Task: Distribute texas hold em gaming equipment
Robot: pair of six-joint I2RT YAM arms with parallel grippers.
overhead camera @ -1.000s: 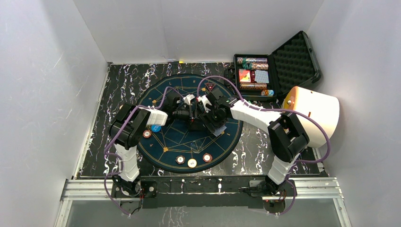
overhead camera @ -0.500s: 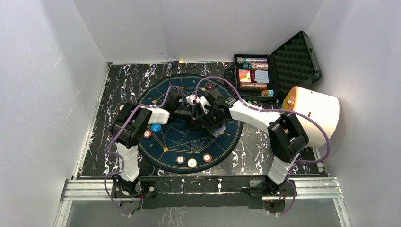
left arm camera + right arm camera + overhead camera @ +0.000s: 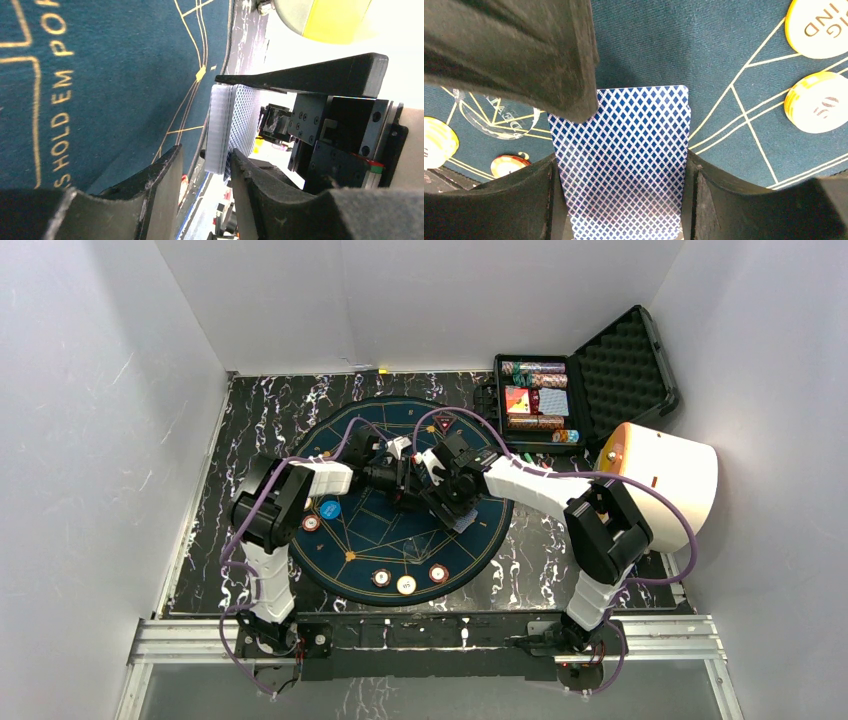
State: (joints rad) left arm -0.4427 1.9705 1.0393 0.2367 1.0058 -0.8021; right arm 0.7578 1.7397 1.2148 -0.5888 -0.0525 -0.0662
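Observation:
My right gripper (image 3: 622,172) is shut on a deck of playing cards (image 3: 621,160) with blue patterned backs, held by its long edges above the dark blue poker mat (image 3: 350,540). In the left wrist view the deck (image 3: 221,127) shows edge on, its end lying between my left gripper's (image 3: 205,167) open fingers. Both grippers meet over the mat's middle (image 3: 420,485). Three chips (image 3: 406,585) lie in a row at the mat's near edge. A blue disc button (image 3: 329,509) and a red-brown chip (image 3: 311,523) lie at its left. Cream chips (image 3: 819,102) lie below the deck.
An open black case (image 3: 585,390) with chip rows and card boxes stands at the back right. A big white cylinder with an orange end (image 3: 665,468) lies right of the mat. White walls close in the marbled black table (image 3: 250,420).
My left gripper is in about the same place as before. The right gripper still holds the deck.

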